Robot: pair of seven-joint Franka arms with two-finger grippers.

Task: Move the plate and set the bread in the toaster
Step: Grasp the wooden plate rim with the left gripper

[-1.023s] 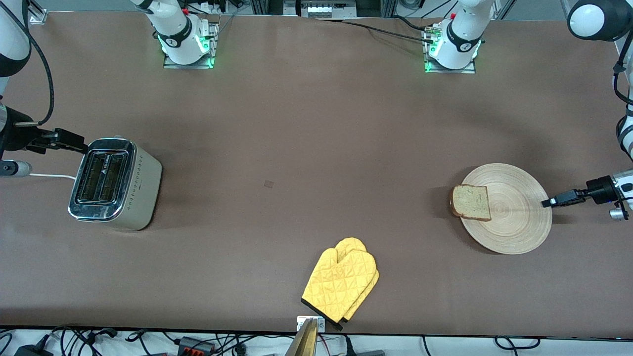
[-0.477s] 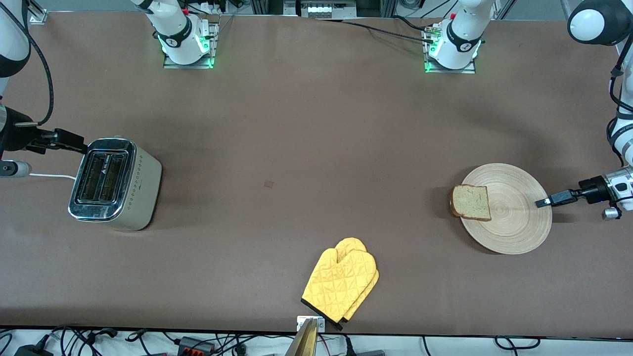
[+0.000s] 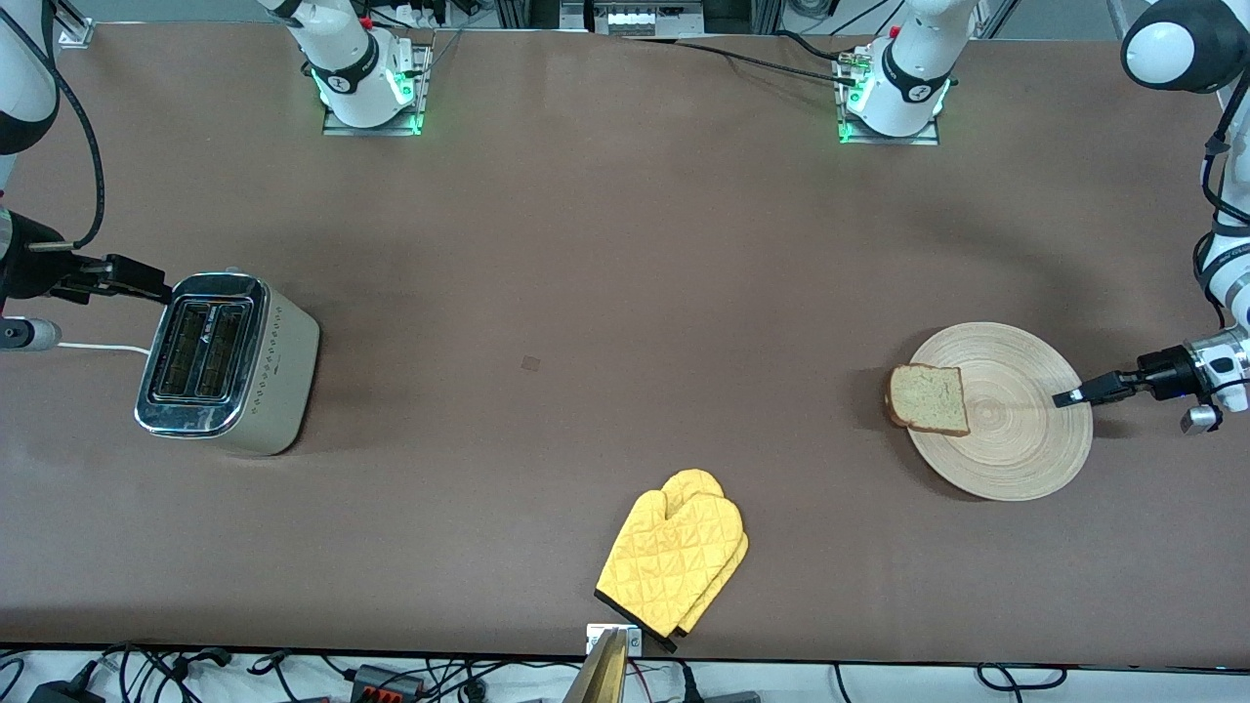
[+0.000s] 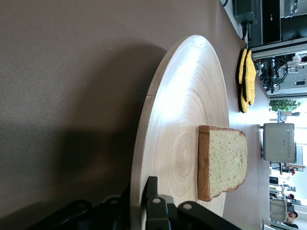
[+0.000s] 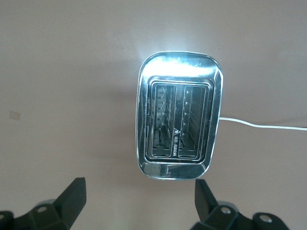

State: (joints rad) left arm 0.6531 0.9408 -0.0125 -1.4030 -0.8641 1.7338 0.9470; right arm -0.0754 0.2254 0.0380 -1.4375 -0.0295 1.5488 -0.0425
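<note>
The round light-wood plate lies near the left arm's end of the table, with the bread on its rim toward the table's middle. My left gripper reaches in low and level at the plate's other rim. In the left wrist view one finger lies on the plate and the other under its rim, shut on it, with the bread ahead. The toaster stands at the right arm's end. My right gripper hangs open and empty beside the toaster, and also shows in the right wrist view.
A yellow oven mitt lies near the table's front edge at the middle, nearer the front camera than the plate and toaster. The toaster's white cord runs off toward the right arm's end. Brown tabletop lies between toaster and plate.
My left gripper has slid in over the plate's rim toward the bread. The plate and bread have barely shifted. The right arm has not moved.
</note>
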